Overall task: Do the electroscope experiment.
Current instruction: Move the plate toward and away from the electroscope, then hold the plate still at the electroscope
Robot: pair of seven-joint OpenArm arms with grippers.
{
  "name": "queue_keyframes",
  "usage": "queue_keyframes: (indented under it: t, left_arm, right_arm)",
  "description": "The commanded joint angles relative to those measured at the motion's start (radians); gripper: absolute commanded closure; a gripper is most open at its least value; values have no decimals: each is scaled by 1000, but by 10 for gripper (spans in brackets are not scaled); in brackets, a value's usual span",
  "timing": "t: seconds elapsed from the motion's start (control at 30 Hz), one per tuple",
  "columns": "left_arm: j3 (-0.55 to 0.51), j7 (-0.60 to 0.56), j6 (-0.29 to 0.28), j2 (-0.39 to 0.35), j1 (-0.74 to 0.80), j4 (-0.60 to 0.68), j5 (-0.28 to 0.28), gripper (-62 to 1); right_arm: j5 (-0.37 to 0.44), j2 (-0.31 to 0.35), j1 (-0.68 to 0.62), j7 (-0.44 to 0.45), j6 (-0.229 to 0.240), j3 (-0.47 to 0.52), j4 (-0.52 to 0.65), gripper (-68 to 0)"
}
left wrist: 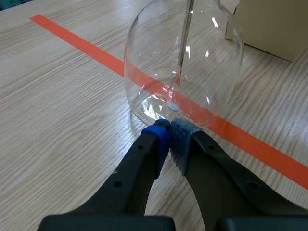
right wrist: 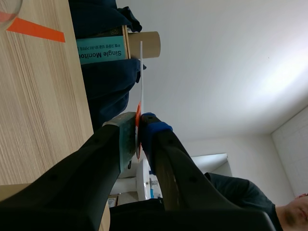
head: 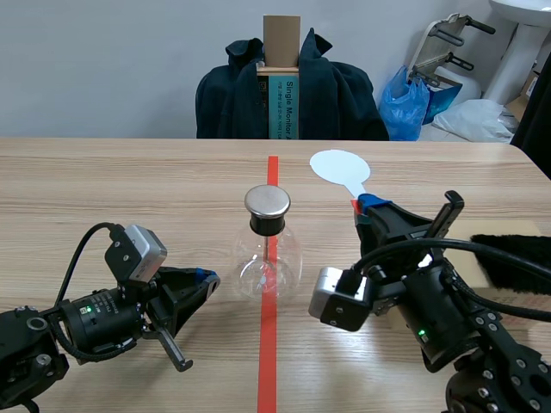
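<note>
**A:** Scene view first. The electroscope flask (head: pixel 267 258) stands in the middle of the table (head: pixel 129 189) on the orange line, with its metal cap (head: pixel 267 202) on top. The left end effector (head: pixel 207 277) sits low, just beside the flask's base. The right end effector (head: pixel 366 209) is on the other side, clamped on the stem of a white paddle (head: pixel 340 166).

**B:** So which way is the cap from the paddle?

**A:** The paddle's long axis runs away from the robot, disc at the far end. The cap lies toward the left arm's side of the disc and a bit nearer the robot. My guess is the right arm swings the disc across to it.

**B:** Left wrist view?

**A:** Fingers pinched together on nothing. The glass is right ahead of the tips, touching or just short, can't tell. A thin rod (left wrist: pixel 185 38) hangs inside.

**B:** Right wrist view?

**A:** Fingers closed on the paddle. It's seen edge-on, sticking straight out ahead of them.
</note>
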Motion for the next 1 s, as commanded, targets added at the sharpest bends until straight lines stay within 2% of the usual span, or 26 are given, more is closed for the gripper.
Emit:
queue_keyframes:
  t: [0.0,0.1,0.43,0.67,0.97]
  left_arm:
    - [-3,-13,-1,5,-8,13,-9,-32]
    - [-3,-13,-1,5,-8,13,-9,-32]
    - [-3,-13,0,5,-8,13,-9,-32]
    - [-3,-13,2,5,-8,13,-9,-32]
    - [-3,-13,2,5,-8,13,-9,-32]
  right_arm:
    - [7,11,12,-3,-14,-3,11,-8]
    - [6,11,12,13,-14,-3,11,-8]
    - [6,11,12,175,-14,-3,11,-8]
    - [6,11,12,253,-13,-3,11,-8]
    - [6,11,12,278,-13,-3,11,-8]
